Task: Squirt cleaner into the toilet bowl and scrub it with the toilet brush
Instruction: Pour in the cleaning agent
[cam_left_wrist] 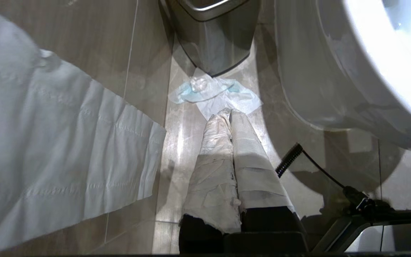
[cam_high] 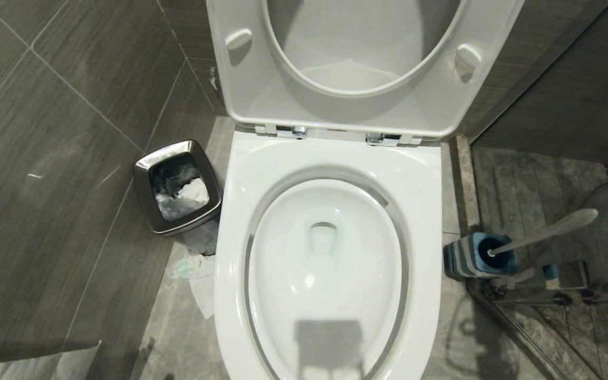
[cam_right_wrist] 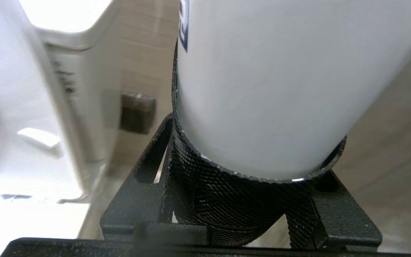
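Observation:
The white toilet bowl [cam_high: 330, 158] fills the middle of the head view, its seat and lid [cam_high: 346, 105] raised. The toilet brush [cam_high: 547, 229] leans in its blue-and-grey holder [cam_high: 467, 258] on the floor to the bowl's right. Neither arm shows in the head view. My right gripper [cam_right_wrist: 255, 160] is shut on a white bottle [cam_right_wrist: 280, 89], black mesh pads [cam_right_wrist: 187, 157] hugging its round body, next to the toilet's side [cam_right_wrist: 20, 107]. The cleaner liquid itself does not show. My left gripper [cam_left_wrist: 229, 113] is shut and empty, its tape-wrapped fingers pointing at the floor beside the bowl [cam_left_wrist: 334, 71].
A steel waste bin [cam_high: 177, 184] stands to the left of the toilet, with crumpled tissue [cam_high: 198, 274] on the floor in front of it. A sheet of toilet paper [cam_left_wrist: 66, 142] hangs near the left gripper. A glass shower partition [cam_high: 547, 301] runs along the right.

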Tool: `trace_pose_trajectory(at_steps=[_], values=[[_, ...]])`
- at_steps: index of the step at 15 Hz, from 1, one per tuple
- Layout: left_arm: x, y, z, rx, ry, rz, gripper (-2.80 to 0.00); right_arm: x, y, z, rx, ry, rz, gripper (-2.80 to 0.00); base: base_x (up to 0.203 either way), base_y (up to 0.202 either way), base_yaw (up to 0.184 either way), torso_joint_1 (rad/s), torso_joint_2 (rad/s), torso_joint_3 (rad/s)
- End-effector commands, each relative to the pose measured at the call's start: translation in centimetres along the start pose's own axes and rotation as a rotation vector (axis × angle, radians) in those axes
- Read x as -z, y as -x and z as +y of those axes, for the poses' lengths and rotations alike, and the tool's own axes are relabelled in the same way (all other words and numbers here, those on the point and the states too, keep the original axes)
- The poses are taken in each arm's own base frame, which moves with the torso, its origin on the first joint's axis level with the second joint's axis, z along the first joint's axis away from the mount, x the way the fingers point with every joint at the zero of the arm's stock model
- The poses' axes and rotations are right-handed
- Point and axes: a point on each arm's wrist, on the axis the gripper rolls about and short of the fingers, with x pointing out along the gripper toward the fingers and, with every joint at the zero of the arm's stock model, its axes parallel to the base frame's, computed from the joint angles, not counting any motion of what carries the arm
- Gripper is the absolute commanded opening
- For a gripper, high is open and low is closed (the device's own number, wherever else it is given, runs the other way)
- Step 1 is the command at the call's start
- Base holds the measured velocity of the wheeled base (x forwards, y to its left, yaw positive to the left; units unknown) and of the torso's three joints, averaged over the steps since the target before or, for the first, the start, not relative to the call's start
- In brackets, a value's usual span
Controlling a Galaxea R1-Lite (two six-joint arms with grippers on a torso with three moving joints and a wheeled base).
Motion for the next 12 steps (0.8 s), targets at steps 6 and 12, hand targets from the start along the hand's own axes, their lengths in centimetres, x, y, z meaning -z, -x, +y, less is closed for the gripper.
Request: trace_pose_trajectory(at_steps=[6, 12], values=[[0.0, 0.0, 0.0, -0.001, 0.001, 0.003, -2.8, 1.3, -0.4, 0.3, -0.024, -0.031, 0.049, -2.8, 0.0, 0.0, 0.0, 0.004, 0.0, 0.204], [0.0, 0.0, 0.0, -0.001, 0.001, 0.002, -2.8, 2.1, -0.3, 0.5, -0.052, -0.026, 0.07, -2.8, 0.0, 0.0, 0.0, 0.004, 0.0, 0.203]])
